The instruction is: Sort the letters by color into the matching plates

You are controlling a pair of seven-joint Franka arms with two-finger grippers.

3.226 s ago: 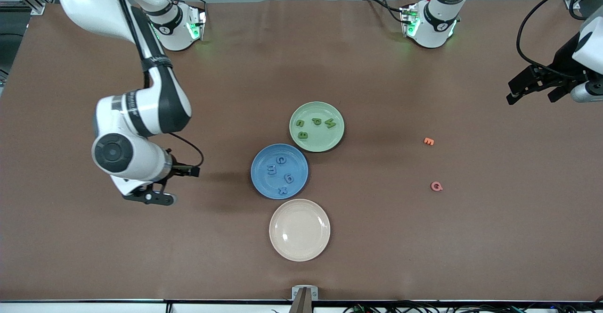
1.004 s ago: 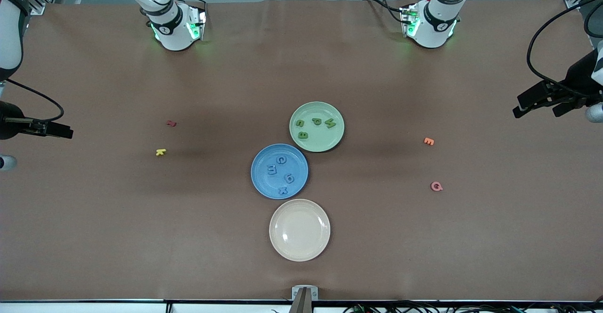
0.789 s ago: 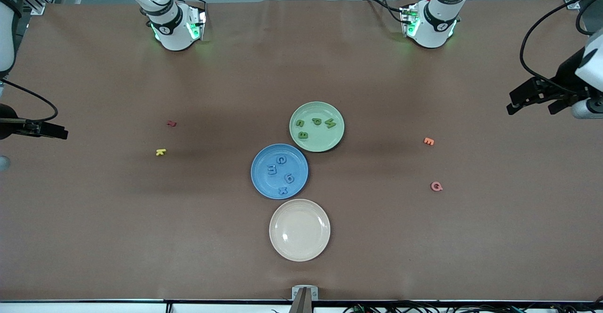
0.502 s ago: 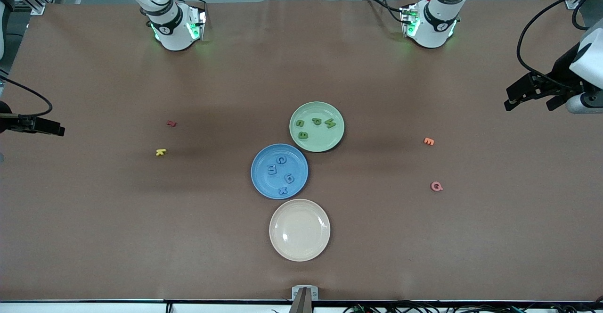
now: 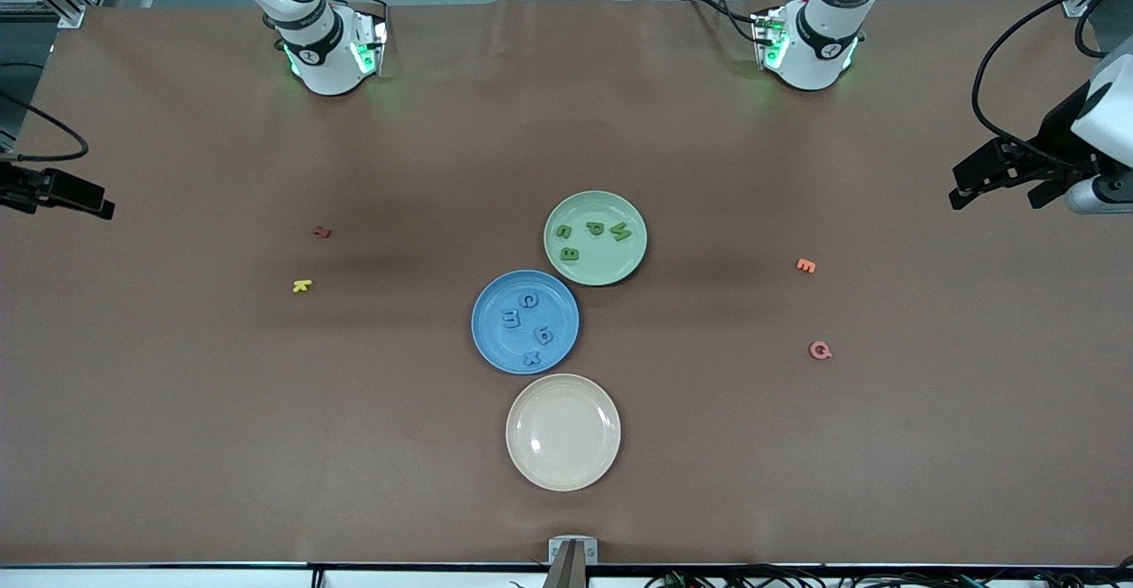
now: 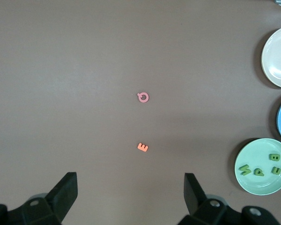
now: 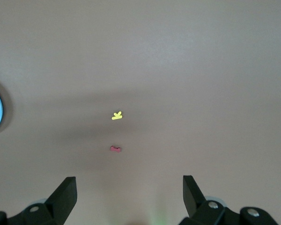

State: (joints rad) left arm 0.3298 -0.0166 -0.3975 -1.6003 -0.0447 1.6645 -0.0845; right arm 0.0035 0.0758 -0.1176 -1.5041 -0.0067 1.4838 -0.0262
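Four green letters (image 5: 593, 236) lay in the green plate (image 5: 595, 207), four blue letters (image 5: 527, 328) in the blue plate (image 5: 489, 340): sorting looked finished. The left hand (image 5: 1000, 182), at frame right, and the right hand (image 5: 66, 194), at frame left, gaped wide and empty, apparently parked clear of the desk (image 5: 265, 446).

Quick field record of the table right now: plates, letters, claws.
blue plate: four blue letters
green plate: four green letters
beige plate: nothing in it, nearest the front camera
loose letters: red, yellow, orange, pink
left claw: open, holds nothing, at its end of the table
right claw: open, holds nothing, at its end
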